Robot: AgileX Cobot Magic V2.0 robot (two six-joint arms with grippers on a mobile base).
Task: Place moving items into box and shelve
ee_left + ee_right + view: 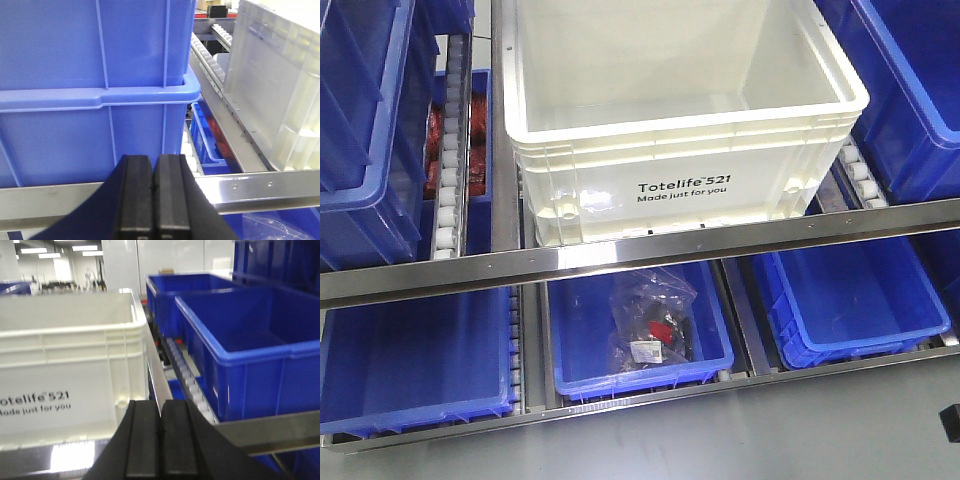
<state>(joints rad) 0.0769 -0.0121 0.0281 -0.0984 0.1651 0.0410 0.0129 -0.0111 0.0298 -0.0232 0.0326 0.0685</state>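
White crate (680, 150) sits on the upper shelf rollers, centre, front wall against the steel rail (640, 255), print "Totelife 521 Made just for you" facing out. Visible part of its inside shows bare white floor and walls; near part of the floor hidden behind the front wall, so can't tell if the round items are in there. No round items seen in any view.

Blue bins, front view: two stacked upper left (365, 120), one upper right (910, 90), three on the lower level. Lower left bin (410, 360) shows only blue floor. Lower middle bin (640, 325) holds one clear crinkled bag (650, 320) with red and dark contents and a white label. Lower right bin (855, 300) shows only blue floor. Behind the left roller strip (450, 150), another blue bin with red stuff (438, 150) in it, partly hidden.

Left pincer (152, 200): black fingers pressed together, nothing between them, well back from the rail and the stacked blue bins (95, 90); crate (280, 85) off to the right.

Right pincer (160, 440): fingers closed flat against each other, holding nothing, well back from the crate's (70, 370) right front corner. Right of it, two blue bins (260, 355) in a row, insides visible, only blue.
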